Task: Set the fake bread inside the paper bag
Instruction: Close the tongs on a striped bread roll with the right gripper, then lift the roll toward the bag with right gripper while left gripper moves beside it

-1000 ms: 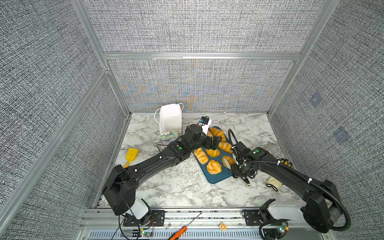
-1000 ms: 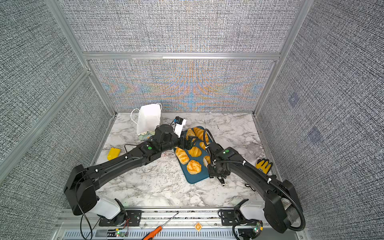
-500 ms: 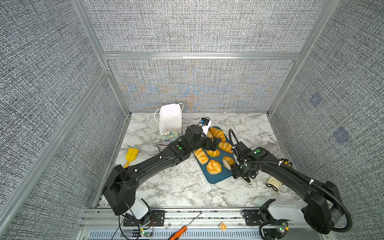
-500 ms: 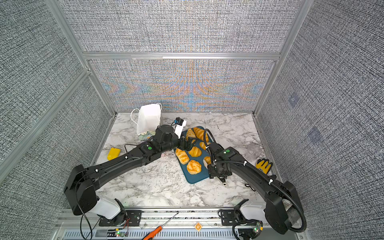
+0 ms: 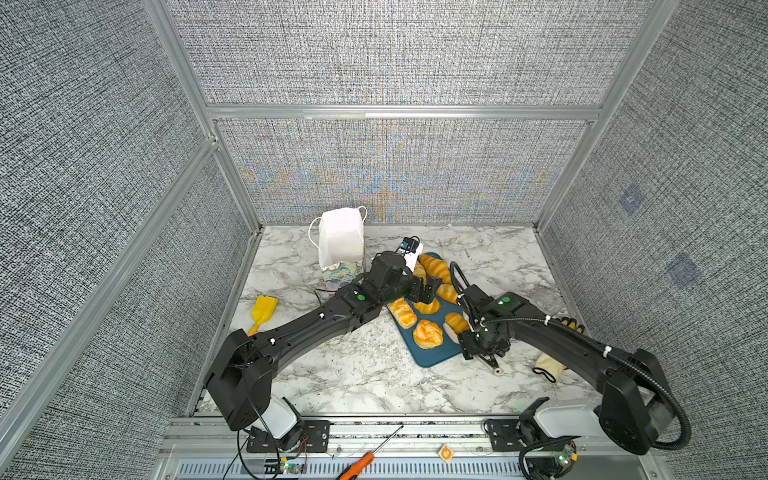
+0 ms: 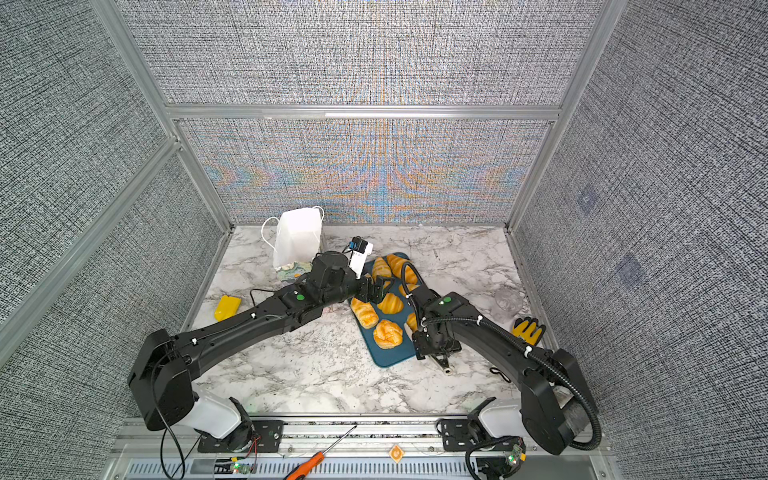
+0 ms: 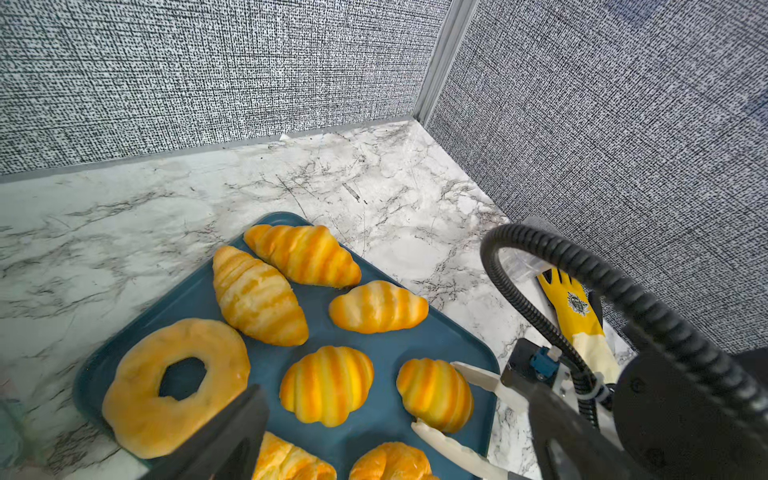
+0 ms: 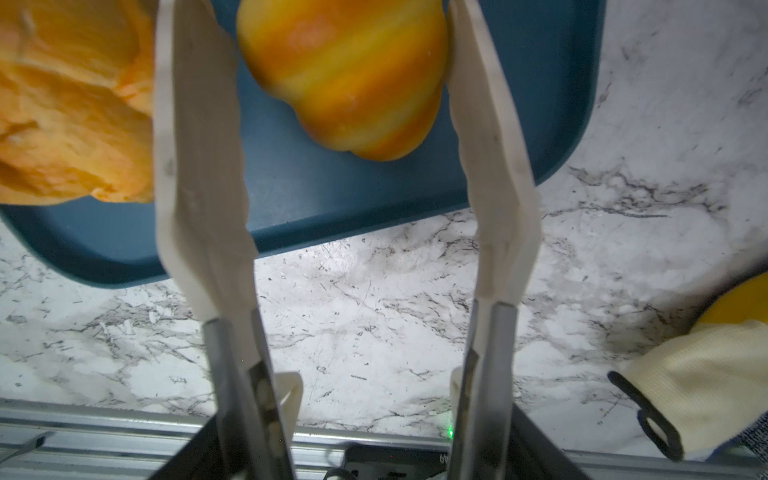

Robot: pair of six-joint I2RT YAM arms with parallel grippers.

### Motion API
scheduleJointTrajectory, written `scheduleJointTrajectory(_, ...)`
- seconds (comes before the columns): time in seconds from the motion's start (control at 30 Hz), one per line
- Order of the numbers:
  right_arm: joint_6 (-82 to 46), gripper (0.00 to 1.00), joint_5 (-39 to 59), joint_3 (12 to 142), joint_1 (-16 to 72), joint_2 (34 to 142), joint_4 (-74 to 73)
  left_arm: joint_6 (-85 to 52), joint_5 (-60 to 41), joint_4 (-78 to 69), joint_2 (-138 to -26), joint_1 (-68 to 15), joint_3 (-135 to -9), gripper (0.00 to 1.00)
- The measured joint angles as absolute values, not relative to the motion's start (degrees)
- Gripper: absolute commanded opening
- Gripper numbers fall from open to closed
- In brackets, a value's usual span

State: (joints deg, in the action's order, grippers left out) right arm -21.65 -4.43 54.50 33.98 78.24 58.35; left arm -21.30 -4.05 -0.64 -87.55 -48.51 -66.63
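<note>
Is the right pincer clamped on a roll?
No, the roll lies on the tray between the right pincer's fingers, with a gap beside one.

Marbled surface (image 5: 353,374) enclosed by grey fabric walls (image 5: 395,62). Dark blue tray (image 5: 428,357) at centre; yellow toy shovel (image 5: 262,311) near the left wall; yellow glove (image 6: 527,329) with cream cuff at the right; orange-handled screwdriver (image 5: 359,463) on the front metal rail (image 5: 415,432), off the surface

Upright at the counter's (image 6: 316,374) back left, paper bag (image 6: 297,239), white lining showing. Just right of it, teal tray (image 6: 388,359) loaded with fake bread (image 6: 387,333). Over the tray's left side, left end effector (image 6: 376,289), jaws spread; at its near right edge, right end effector (image 6: 412,323). Near the right wall, yellow glove (image 6: 528,330).
</note>
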Motion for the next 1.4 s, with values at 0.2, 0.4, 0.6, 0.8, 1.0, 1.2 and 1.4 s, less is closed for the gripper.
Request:
scheduleJointTrajectory(0.2, -21.4, 0.73, -4.3, 55.1, 34.4, 80.1, 58.1, -21.4, -4.1, -0.5, -86.8, -48.6, -66.5, 0.99)
scheduleJointTrajectory(0.4, -21.2, 0.61, -4.3, 55.9, 34.5, 81.1, 58.0, -21.4, -4.1, -0.5, -86.5, -48.7, -66.3, 0.99)
scheduleJointTrajectory(0.6, -21.0, 0.48, -4.2, 56.2, 34.5, 80.9, 58.0, -21.2, -3.9, -0.3, -85.9, -48.7, -66.5, 0.99)
scheduleJointTrajectory(0.8, -20.8, 0.41, -3.7, 56.4, 34.5, 78.6, 57.8, -20.7, -2.9, 0.0, -85.1, -48.7, -67.6, 0.99)
scheduleJointTrajectory(1.0, -20.4, 0.40, -2.6, 56.3, 34.0, 76.1, 56.9, -18.4, -1.0, 1.6, -83.4, -48.7, -68.8, 0.99)
scheduleJointTrajectory(1.2, -20.4, 0.40, -2.7, 57.8, 33.4, 75.1, 57.2, -15.6, 1.5, 1.6, -79.6, -48.6, -67.4, 0.99)
scheduleJointTrajectory(1.4, -19.7, 0.40, -2.6, 60.4, 33.1, 74.9, 57.2, -10.8, 3.7, -0.6, -72.4, -48.7, -62.9, 0.99)
